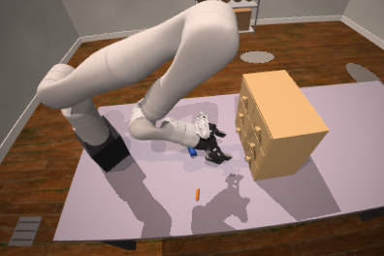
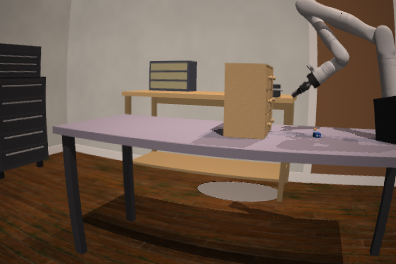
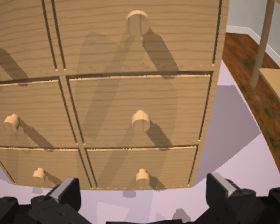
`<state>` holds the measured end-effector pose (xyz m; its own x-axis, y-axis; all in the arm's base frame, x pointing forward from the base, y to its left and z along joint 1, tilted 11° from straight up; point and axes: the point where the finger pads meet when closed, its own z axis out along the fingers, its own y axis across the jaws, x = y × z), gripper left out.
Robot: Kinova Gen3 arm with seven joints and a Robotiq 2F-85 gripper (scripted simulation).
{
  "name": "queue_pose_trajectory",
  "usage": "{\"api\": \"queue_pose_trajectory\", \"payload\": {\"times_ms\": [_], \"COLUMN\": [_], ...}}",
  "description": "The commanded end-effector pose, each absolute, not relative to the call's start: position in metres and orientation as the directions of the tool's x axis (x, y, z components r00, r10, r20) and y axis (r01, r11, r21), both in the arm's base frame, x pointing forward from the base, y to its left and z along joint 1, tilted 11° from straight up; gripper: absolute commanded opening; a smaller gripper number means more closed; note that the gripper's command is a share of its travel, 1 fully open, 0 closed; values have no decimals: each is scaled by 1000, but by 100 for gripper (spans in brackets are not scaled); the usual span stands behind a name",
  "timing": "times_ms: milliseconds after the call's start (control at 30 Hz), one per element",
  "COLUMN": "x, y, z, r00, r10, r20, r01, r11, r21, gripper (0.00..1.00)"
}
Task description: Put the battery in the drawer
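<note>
The small wooden chest stands on the right part of the table, with all its drawers pushed in. It also shows in the side view. My gripper is open and empty. It hovers above the table, a short way in front of the drawer fronts and pointing at them. In the wrist view my fingers frame the bottom row's right drawer and its knob. A small orange stick-shaped thing, seemingly the AAA battery, lies on the table near the front edge, apart from my gripper.
A small blue object lies on the table just under my wrist; it also shows in the side view. The arm's black base stands at the left of the table. A wooden bench stands behind the table.
</note>
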<state>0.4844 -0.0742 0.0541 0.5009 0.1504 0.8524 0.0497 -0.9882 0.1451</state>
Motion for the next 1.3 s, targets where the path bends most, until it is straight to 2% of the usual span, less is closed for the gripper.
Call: {"api": "queue_pose_trajectory", "payload": {"times_ms": [0,1267], "x": [481,496], "y": [-76,-77], "z": [44,29], "r00": [505,322], "r10": [146,148], "r20": [850,935], "r01": [47,47], "r11": [-989,-989], "r21": [141,141], "gripper": [100,100]}}
